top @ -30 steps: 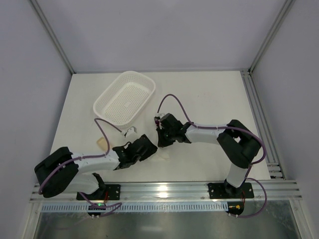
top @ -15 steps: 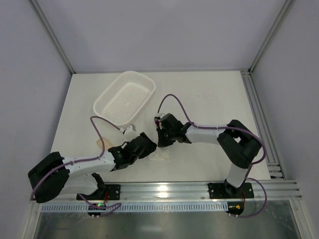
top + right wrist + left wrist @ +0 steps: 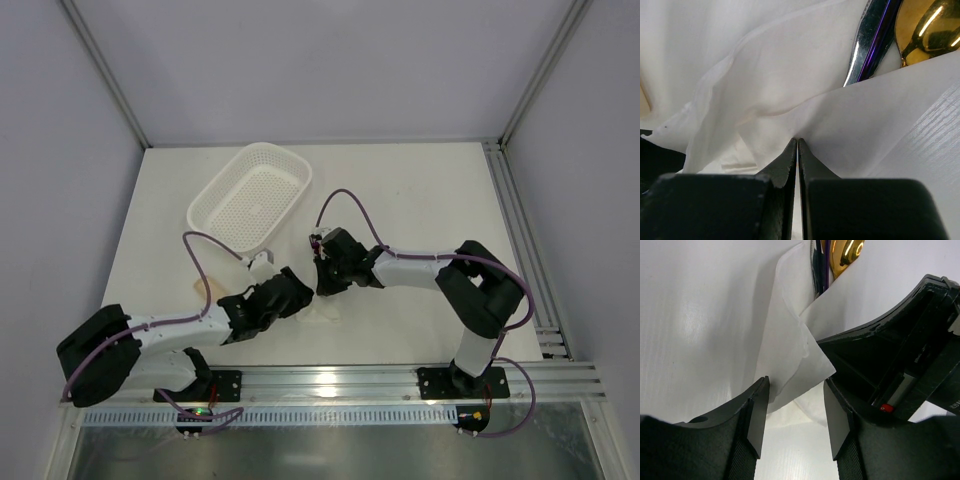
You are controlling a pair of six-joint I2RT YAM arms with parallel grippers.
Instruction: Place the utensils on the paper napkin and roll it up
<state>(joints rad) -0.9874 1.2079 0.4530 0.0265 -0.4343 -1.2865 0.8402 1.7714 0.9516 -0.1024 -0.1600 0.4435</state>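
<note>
On the table, we count two arms, the left arm and the right arm, one basket, one paper napkin, one gold spoon and one purplish utensil.

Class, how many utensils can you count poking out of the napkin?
2: the gold spoon and a purple piece beside it. The napkin hides the rest of each.

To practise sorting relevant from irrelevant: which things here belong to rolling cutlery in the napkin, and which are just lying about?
In the job: paper napkin; gold spoon; purplish utensil beside it.
Lying about: white basket; beige slab.
</note>
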